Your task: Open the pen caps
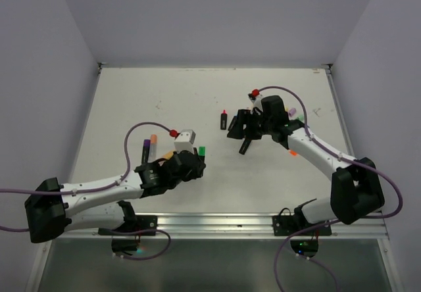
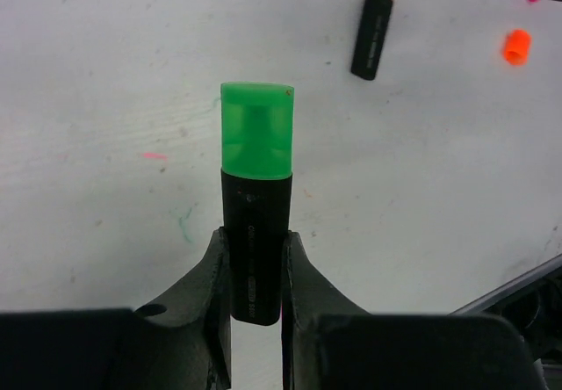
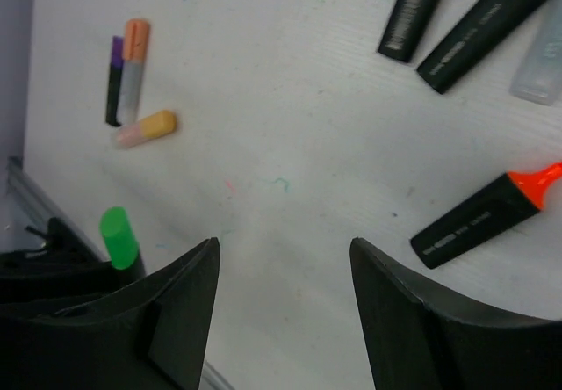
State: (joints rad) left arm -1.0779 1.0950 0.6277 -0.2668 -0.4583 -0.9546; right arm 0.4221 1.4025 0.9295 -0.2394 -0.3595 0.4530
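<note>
Plastic, smooth and translucent, forms the stubby green cap (image 2: pixel 256 131). It sits on a matte black pen (image 2: pixel 255 223), which the left pincer (image 2: pixel 255 249) clenches by the barrel near the middle of the bench's (image 1: pixel 164 95) front edge. Bare white surface surrounds it. The right pincer (image 3: pixel 281 276) hangs released over the right half, with an uncapped orange-tipped pen (image 3: pixel 479 219) and a loose orange cap (image 2: pixel 517 46) lying nearby.

A pen (image 2: pixel 255 198) sits between the fingers of the left pincer (image 2: pixel 256 239), its cap (image 2: pixel 256 131) on the far end, beyond the fingertips. Ahead and to the right of this pincer an uncapped pen (image 2: pixel 372 37) lies on the table (image 2: pixel 105 144), with a loose cap (image 2: pixel 516 46) farther right, apart from it.
</note>
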